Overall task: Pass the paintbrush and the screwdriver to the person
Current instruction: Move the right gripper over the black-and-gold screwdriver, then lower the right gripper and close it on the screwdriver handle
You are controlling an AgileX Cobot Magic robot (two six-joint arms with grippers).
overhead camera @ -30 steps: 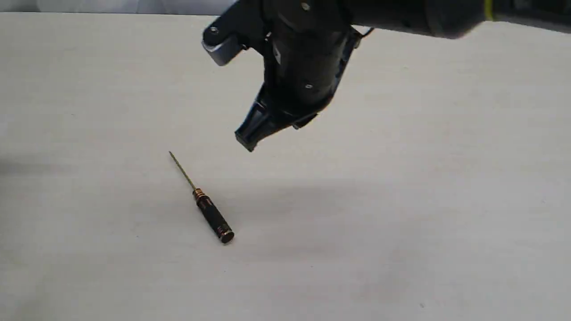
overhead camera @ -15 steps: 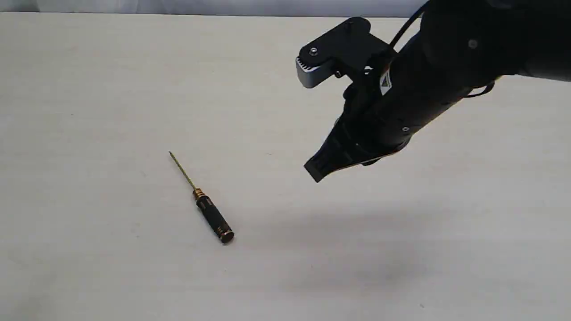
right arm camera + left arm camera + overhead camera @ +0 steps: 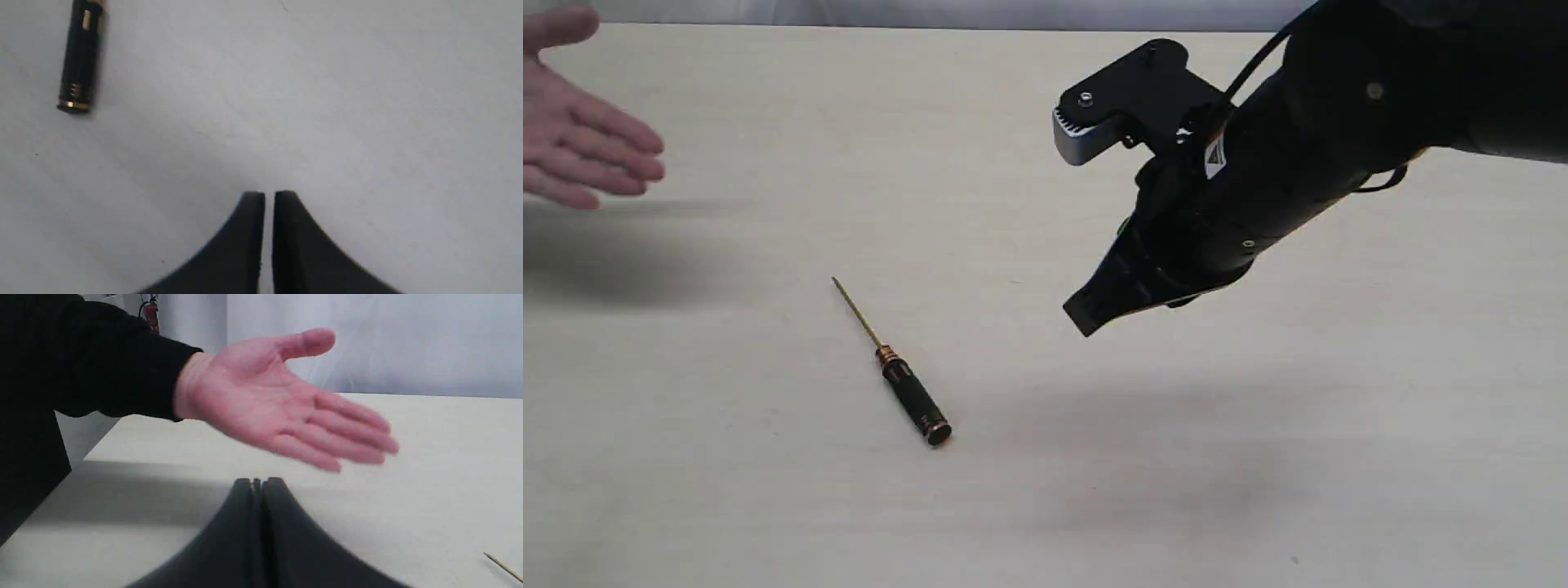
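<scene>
The screwdriver (image 3: 901, 380) lies flat on the table, thin gold shaft pointing to the far left, nothing touching it. My right gripper (image 3: 1085, 315) hangs above the table to its right, tilted down toward it, fingers together and empty; the right wrist view shows the right gripper (image 3: 269, 197) with the black screwdriver handle (image 3: 80, 61) off to one side. The person's open hand (image 3: 582, 145) reaches in at the far left edge. In the left wrist view that hand (image 3: 286, 404) hovers palm up just beyond my shut, empty left gripper (image 3: 258, 482). The paintbrush is out of view.
The pale table (image 3: 1258, 490) is bare around the screwdriver. A white curtain (image 3: 367, 339) stands behind the table's far edge. The tip of the screwdriver shaft (image 3: 503, 566) shows at the corner of the left wrist view.
The right arm swung from the top middle toward the right and lower, then edged slightly back left. The person's hand has come in at the far left. The screwdriver has not moved.
</scene>
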